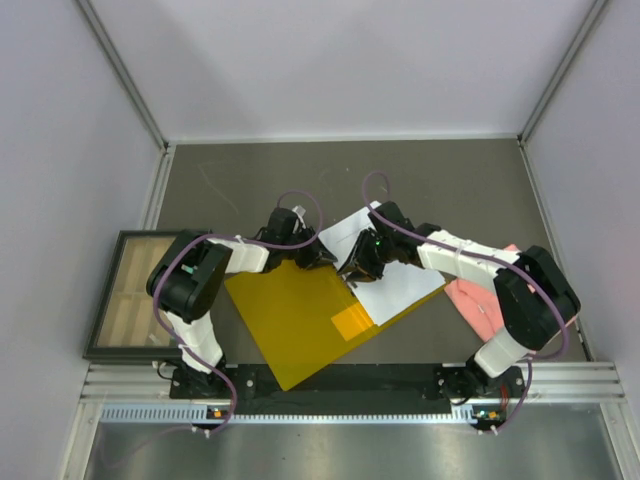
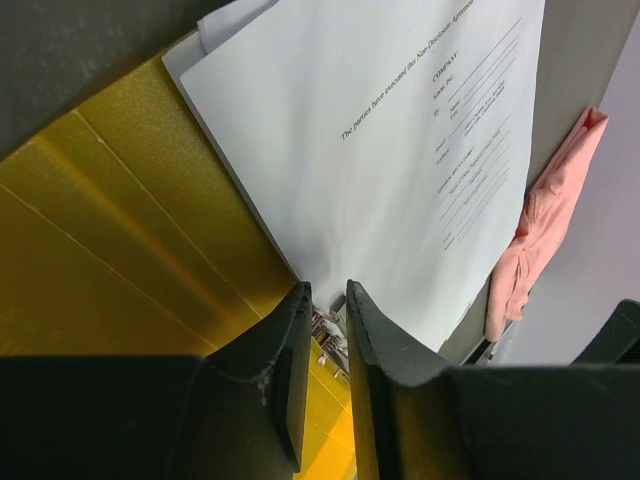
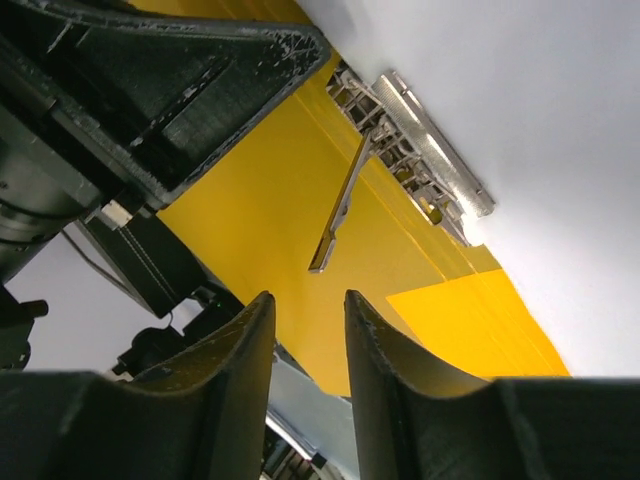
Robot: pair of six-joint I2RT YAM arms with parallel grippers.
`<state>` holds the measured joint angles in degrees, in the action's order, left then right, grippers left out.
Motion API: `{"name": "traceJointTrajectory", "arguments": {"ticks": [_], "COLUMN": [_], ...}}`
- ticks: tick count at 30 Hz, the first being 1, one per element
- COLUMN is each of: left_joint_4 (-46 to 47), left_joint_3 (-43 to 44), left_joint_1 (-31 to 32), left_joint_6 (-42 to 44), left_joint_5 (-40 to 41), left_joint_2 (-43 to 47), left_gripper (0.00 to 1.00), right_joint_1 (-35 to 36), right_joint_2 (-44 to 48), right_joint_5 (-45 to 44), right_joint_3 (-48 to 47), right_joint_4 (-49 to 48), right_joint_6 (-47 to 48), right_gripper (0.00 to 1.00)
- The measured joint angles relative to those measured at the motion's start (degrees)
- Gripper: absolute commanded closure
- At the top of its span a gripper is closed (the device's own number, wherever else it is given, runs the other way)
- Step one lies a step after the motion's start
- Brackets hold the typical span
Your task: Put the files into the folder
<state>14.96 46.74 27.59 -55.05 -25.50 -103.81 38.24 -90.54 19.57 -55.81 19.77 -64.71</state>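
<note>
The orange-yellow folder [image 1: 290, 322] lies open on the table. The files [image 1: 388, 272], white printed sheets, lie on its right half. They also show in the left wrist view [image 2: 380, 150] and the right wrist view [image 3: 540, 100]. The metal clip [image 3: 420, 150] sits at the spine with its lever [image 3: 340, 215] raised. My left gripper [image 1: 316, 257] hangs over the spine by the sheets' edge, jaws a narrow gap apart and empty [image 2: 327, 287]. My right gripper [image 1: 358, 268] is open and empty [image 3: 307, 297] just above the clip, over the folder [image 3: 260, 230].
A pink cloth [image 1: 480, 300] lies right of the folder, also in the left wrist view [image 2: 540, 230]. A dark-framed tray [image 1: 128, 295] stands at the left edge. A metal rail runs along the near table edge [image 1: 350, 380].
</note>
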Motion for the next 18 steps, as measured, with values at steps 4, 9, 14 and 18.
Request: {"name": "traceJointTrajectory", "arguments": {"ticks": [4,9,14,18], "left_joint_4": [0.0,0.0,0.3,0.3], "left_joint_3": [0.0,0.0,0.0,0.0], "left_joint_1": [0.1,0.5,0.8,0.9], "left_joint_6": [0.4,0.8,0.8,1.0], "left_joint_5": [0.4,0.9,0.9,0.9], "left_joint_2": [0.0,-0.1,-0.3,-0.3], "left_gripper": [0.75,0.75,0.74,0.74], "right_joint_1": [-0.7,-1.4,-1.7,-1.7], "right_joint_2": [-1.0,-1.0,-1.7,-2.1], "right_joint_5": [0.0,0.2,0.5,0.9], "right_joint_3": [0.3,1.0,1.0,1.0], "right_joint_4": [-0.8,-1.6,-1.8,-1.9], "right_joint_6": [-0.7,-1.4,-1.5,-1.6], "right_gripper": [0.69,0.69,0.72,0.75]}}
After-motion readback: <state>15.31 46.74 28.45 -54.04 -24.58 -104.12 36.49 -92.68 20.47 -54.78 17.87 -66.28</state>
